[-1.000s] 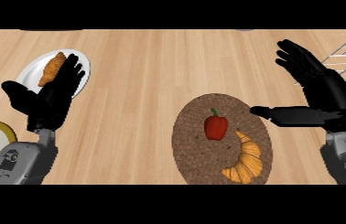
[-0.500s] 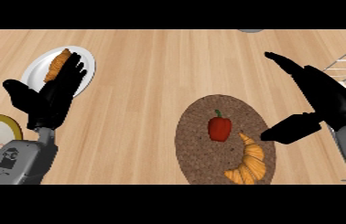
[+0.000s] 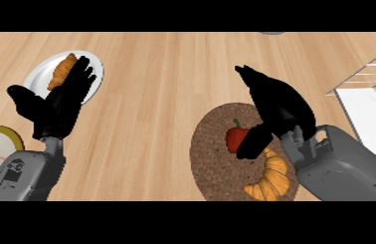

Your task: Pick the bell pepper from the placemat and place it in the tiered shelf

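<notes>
Since the earlier frame your right hand (image 3: 277, 108) has swung in from the right and now hangs over the mat (image 3: 220, 173), thumb just beside the pepper (image 3: 236, 137). You're in the reach step: the pepper stands on the mat, not yet grasped. Fingers stretch up and to the left across the view, thumb angled down-left, so the hand is open. Next, I'd say, lower and curl round the pepper. The shelf (image 3: 360, 96) waits at the right edge. Your left hand (image 3: 62, 101) rests open over a plate (image 3: 92, 71).
</notes>
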Controlling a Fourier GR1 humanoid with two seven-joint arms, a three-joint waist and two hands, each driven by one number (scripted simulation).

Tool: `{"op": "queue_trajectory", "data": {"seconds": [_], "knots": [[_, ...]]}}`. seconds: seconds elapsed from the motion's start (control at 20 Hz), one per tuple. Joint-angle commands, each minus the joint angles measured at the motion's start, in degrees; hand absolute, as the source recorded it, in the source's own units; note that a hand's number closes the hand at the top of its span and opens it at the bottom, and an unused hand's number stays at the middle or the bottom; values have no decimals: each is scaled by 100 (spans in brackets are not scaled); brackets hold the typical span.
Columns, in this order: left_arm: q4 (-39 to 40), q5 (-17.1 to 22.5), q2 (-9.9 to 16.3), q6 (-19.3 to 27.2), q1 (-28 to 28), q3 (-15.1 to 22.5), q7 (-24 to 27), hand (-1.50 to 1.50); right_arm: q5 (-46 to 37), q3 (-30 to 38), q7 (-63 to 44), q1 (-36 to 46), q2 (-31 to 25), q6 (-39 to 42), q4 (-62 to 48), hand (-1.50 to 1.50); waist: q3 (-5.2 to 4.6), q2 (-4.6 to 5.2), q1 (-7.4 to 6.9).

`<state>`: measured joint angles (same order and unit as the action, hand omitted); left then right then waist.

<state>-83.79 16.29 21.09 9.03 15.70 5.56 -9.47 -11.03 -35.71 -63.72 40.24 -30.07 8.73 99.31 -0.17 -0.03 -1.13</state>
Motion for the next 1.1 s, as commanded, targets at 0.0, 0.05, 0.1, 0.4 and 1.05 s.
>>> {"op": "queue_trajectory", "data": {"seconds": [0.0,0.05,0.1,0.4,1.05], "knots": [[-148,83,44,-174,-218,-36,15,0,-248,-447,-1185,373,611,341,-614,-150,4,-4,-41],[57,-52,-128,112,34,-37,14,0,-126,-524,-1357,288,395,619,-407,-150,1,-13,83],[-63,47,-15,-26,102,-43,-238,0,-122,-426,-1368,555,528,654,-716,-150,5,-8,30],[-19,-52,-137,30,52,-91,-65,0,-529,-817,-1334,366,924,538,-1217,-150,9,-1,88],[-106,-127,-104,-81,-104,-264,-90,0,-821,-854,-1213,-103,909,556,-1365,-150,13,1,118]]}}
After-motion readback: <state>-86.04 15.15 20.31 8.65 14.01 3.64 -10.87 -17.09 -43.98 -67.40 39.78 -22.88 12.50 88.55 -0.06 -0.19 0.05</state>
